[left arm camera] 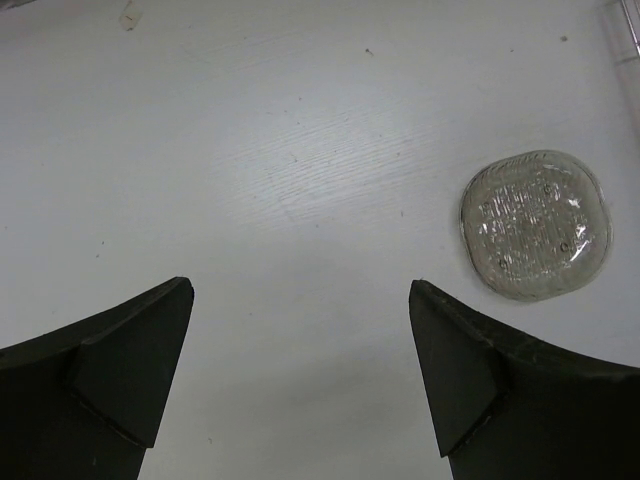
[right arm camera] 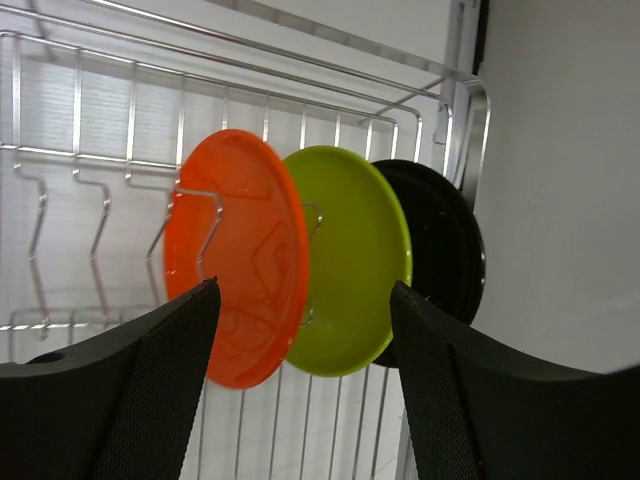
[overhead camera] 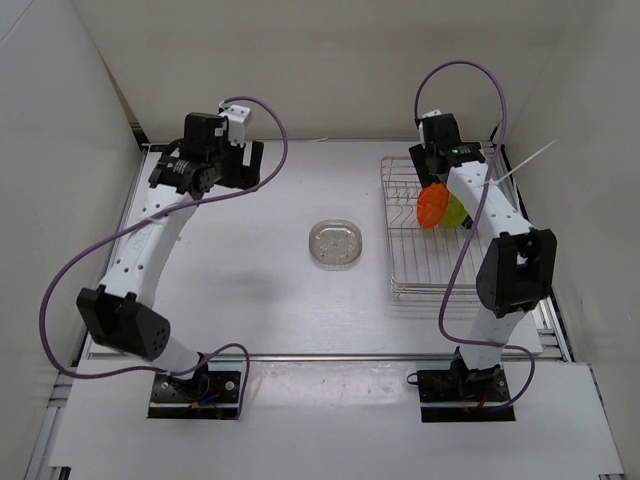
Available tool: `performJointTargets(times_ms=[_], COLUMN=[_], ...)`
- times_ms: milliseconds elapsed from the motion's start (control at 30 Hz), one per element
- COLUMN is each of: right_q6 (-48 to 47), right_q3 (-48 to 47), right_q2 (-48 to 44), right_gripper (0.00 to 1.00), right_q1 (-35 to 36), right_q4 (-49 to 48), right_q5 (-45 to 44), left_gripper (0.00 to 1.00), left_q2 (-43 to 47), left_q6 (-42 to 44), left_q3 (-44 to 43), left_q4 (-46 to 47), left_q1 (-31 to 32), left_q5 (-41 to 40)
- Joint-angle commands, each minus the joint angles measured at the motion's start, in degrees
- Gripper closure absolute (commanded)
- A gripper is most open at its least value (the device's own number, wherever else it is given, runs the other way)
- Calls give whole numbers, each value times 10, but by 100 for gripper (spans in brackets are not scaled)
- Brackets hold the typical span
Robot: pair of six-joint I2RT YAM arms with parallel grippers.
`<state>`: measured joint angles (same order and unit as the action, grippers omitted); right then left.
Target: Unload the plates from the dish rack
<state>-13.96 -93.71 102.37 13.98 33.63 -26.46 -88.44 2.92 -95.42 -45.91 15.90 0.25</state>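
Table (overhead camera: 250,300): white and flat, with faint lines like wood and a few tiny dark specks.
Back wall (overhead camera: 330,70): plain white, standing behind the table.
Left wall (overhead camera: 50,150): plain white.
Right wall (overhead camera: 600,150): plain white.
Thin stick (overhead camera: 530,160): white, slanted, near the right wall.
Front board (overhead camera: 330,425): pale, along the near edge.
Small smudge (left arm camera: 128,15): brownish, on the table.
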Motion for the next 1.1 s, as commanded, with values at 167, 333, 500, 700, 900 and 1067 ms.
performJointTargets(times_ms=[167,333,500,700,900,1067], right_q6=[-31,-31,-31,-31,-31,-26], right_q3=[-33,-22,-4,16,21,21], right_q2=[42,47,57,57,57,57], right_gripper=[33,43,47,47,63,77], right_q1=[-21,-21,-21,-21,-21,-21], right_q4=[-42,-47,-47,-47,-47,-47], right_q5=[-37,-37,-37,-32,-32,-37], left_gripper=[0,0,0,0,0,0], left_q2=[87,93,93,93,93,98], left_q6=[-5,-5,-11,-11,-11,-11], left_q3=[36,41,46,36,36,36], left_q4=[-12,-12,-6,-6,-6,-6], left_q1=[1,1,-4,-4,-10,-15], left_q5=[-39,-50,-50,-50,-50,-50])
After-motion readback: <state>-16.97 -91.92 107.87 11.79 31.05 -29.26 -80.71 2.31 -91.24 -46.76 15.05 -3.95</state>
